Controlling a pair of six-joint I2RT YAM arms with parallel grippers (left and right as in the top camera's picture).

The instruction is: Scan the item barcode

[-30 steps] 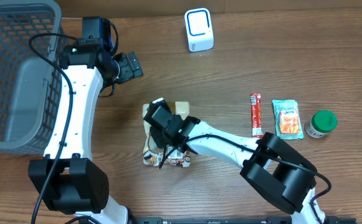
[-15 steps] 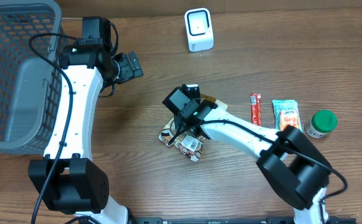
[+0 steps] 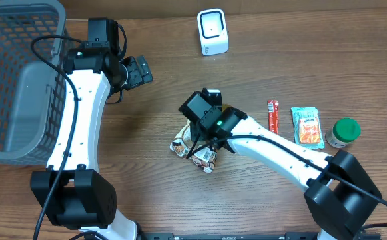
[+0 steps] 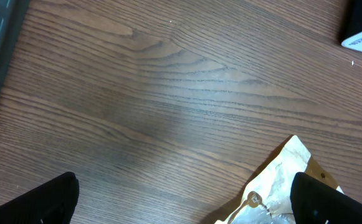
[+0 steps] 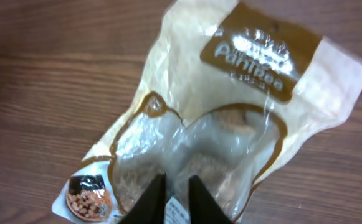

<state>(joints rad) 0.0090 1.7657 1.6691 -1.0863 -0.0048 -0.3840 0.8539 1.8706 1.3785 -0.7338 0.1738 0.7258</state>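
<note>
The tan-and-clear plastic snack bag [image 5: 230, 118] lies mid-table on the brown wooden table [image 3: 146, 133], below the narrowly clenched fingers of the right gripper [image 5: 174, 185]. The left gripper [image 4: 187, 202] hangs spread wide, holding nothing, near the grey mesh basket [image 3: 13, 80]. Bare wood separates the bag from the white box-shaped scanner [image 3: 212, 31] near the far edge.

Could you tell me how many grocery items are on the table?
4: a snack bag under the right gripper, then a red stick packet, an orange pouch and a green-lidded jar in a row.
</note>
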